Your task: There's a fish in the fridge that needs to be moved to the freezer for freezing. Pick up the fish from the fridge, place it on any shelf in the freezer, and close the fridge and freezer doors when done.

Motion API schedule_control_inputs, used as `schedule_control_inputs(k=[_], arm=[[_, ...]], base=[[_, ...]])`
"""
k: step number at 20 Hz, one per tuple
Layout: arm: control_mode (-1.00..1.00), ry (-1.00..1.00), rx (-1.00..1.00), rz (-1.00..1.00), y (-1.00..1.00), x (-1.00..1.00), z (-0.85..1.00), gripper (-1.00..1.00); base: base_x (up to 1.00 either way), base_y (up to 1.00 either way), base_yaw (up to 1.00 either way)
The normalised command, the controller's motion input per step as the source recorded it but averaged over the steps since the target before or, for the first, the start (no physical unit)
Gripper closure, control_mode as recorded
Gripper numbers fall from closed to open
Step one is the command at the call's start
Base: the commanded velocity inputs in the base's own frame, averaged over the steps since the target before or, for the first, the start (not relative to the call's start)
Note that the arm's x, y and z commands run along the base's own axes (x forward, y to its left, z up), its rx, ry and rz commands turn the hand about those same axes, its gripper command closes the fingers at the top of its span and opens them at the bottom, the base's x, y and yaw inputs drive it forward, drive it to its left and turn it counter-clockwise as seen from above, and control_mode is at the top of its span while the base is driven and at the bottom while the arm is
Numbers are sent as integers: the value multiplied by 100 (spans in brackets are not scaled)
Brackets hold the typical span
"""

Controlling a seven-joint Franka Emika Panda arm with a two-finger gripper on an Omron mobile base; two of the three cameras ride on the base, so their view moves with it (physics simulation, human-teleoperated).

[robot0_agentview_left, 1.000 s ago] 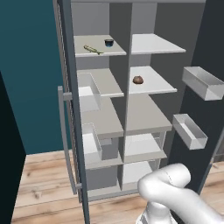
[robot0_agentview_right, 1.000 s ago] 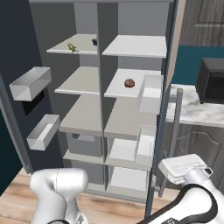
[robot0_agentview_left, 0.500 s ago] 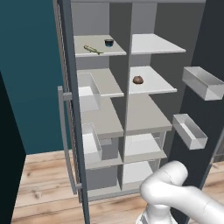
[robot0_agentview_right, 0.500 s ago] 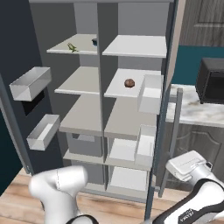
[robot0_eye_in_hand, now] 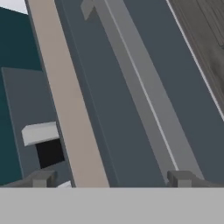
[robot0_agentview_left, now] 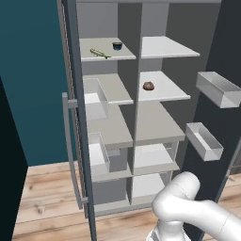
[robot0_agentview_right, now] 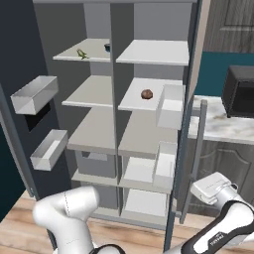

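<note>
While both doors (robot0_agentview_left: 75, 141) stay open, hand farther right.

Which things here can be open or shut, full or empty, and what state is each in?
Left door: open.
Right door: open.
Upper bin on right door: empty.
Gripper: open, holding nothing.
</note>
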Motion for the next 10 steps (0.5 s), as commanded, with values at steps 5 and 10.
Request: schedule_control_inputs(k=[5,10], arm=[[-100,-1,0,0,-9,8,-7,-100],[-100,1,-6,0,-3,14,-16,-100]], base=[[0,0,0],[0,0,0]])
